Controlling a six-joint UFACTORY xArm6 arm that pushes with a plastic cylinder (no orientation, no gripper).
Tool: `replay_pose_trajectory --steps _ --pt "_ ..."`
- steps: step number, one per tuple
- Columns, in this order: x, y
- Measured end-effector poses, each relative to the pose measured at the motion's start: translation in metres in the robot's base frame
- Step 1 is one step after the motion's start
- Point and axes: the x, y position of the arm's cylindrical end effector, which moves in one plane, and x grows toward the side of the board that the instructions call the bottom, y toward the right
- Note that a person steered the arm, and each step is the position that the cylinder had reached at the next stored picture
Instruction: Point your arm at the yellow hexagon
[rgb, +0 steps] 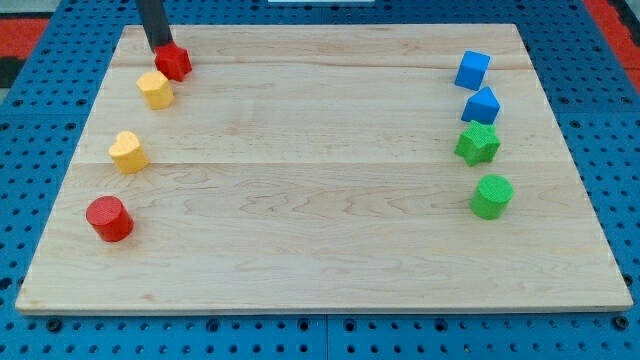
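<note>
The yellow hexagon (155, 89) lies near the top left of the wooden board (320, 200). My tip (160, 48) is at the board's top left, touching the upper left side of a red star-shaped block (174, 62), just above the yellow hexagon. A yellow heart-shaped block (128, 152) lies lower on the left, and a red cylinder (109, 218) below that.
On the right side stand a blue cube (472, 70), a blue wedge-like block (481, 105), a green star (478, 144) and a green cylinder (492, 195), in a column. Blue pegboard surrounds the board.
</note>
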Motion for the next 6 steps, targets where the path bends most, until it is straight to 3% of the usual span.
replay_pose_trajectory --steps 4,6 --pt "0.07 -0.034" --pt "0.091 0.005"
